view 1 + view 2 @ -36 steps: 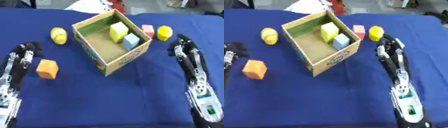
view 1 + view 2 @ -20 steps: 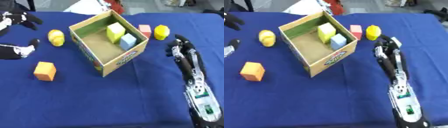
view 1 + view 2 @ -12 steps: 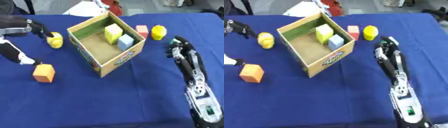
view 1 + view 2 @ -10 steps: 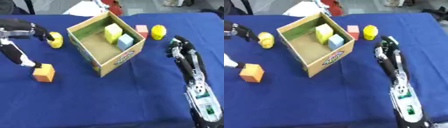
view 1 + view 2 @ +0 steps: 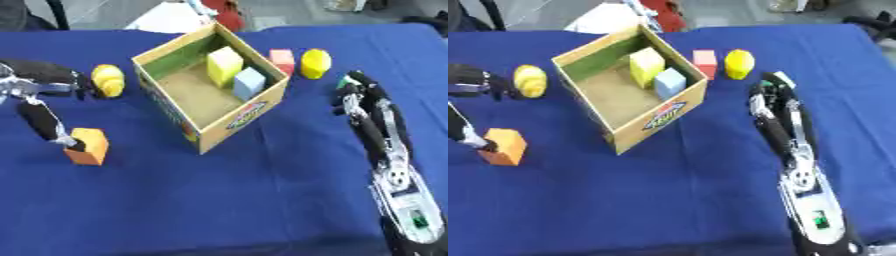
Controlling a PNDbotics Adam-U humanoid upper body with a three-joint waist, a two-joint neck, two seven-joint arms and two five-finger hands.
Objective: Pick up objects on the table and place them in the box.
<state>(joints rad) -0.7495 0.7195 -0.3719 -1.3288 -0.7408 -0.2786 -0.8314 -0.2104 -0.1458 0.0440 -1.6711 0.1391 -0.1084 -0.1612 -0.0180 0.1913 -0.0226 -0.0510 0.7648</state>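
Flanking box [image 5: 206,100]: scattered blocks

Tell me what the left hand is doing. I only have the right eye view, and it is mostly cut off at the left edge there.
Observer: The left eye view shows more of it. The left hand is spread open, and its upper fingers end just short of the yellow rounded piece, left of the box.
Operator: And the lower dark digit by the orange block, does it hold anything?
Observer: No. In the left eye view its whole length shows, running down from the left hand. Its tip appears to meet the top left edge of the orange block. Nothing curls round the block, which sits on the table.
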